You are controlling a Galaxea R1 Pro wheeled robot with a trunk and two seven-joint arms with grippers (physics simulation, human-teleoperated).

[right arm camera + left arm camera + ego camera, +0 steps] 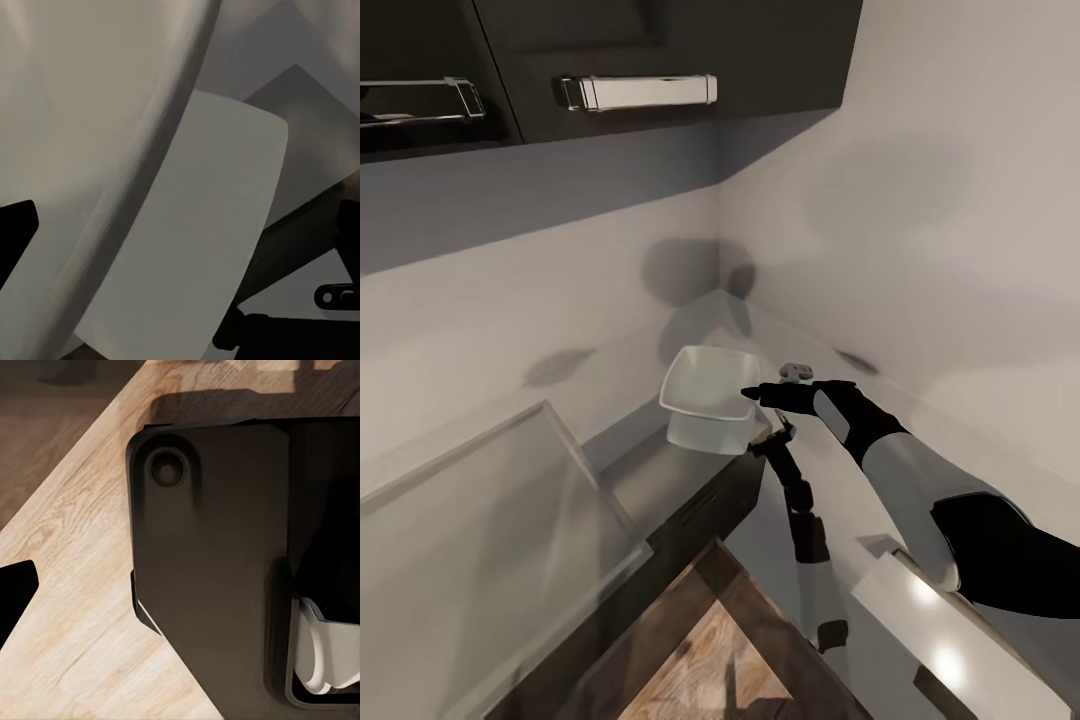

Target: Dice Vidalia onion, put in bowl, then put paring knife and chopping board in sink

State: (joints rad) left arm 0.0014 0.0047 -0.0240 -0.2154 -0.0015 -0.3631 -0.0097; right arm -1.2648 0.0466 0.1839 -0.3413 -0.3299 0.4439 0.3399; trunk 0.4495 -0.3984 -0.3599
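Observation:
The white bowl (705, 398) stands on the grey countertop (645, 470), in the corner where two pale walls meet. My right gripper (752, 395) hovers at the bowl's right rim, fingertips pointing over it. In the right wrist view the bowl (187, 225) lies close below the open right gripper (180, 225), with a dark fingertip (15, 232) at each side of the frame and nothing held. My left gripper (180, 600) hangs low, facing the wooden floor (67, 585) and my dark base (210, 570). One of its fingertips (16, 585) shows wide to the side, with nothing between the fingers.
Dark wall cabinets with chrome handles (638, 92) hang overhead. A pale grey slab (490, 530) lies at the left beside the worktop. Dark cabinet fronts (700, 510) drop to the wooden floor (705, 660). My right arm's reflection shows in the countertop below my right gripper.

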